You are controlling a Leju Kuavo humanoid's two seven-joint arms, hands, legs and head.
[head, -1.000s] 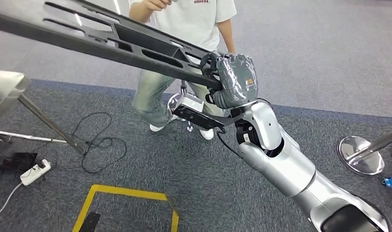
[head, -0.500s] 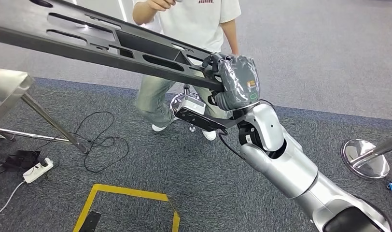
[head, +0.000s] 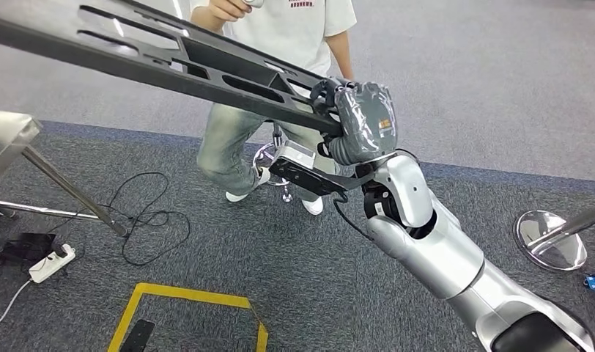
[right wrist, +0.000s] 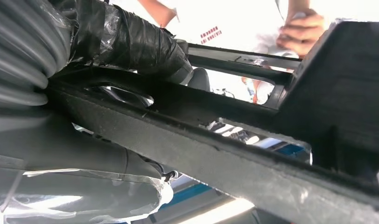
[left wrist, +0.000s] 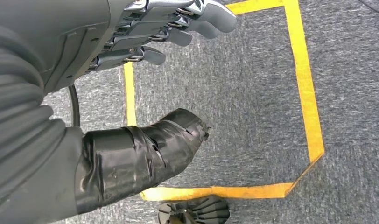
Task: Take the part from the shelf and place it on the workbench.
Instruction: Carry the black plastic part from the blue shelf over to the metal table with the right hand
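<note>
The right hand (head: pixel 362 121) grips 1 end of the long black part (head: pixel 177 66), held aloft over the carpet (head: pixel 309 264). It looks stiff and end-heavy; a mid-length hold seems steadier. The left hand (left wrist: pixel 131 42) hangs empty, fingers apart.

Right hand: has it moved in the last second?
No, not noticeably. The right hand, gripping the black part, keeps about the same offset from the chrome stanchion base on the floor.

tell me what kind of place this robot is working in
Probably an indoor robot test or demo area, not a home. Grey carpet carries a yellow tape square, chrome barrier-post bases stand nearby, and a power strip with loose cables lies on the floor. A person sits close by.
</note>
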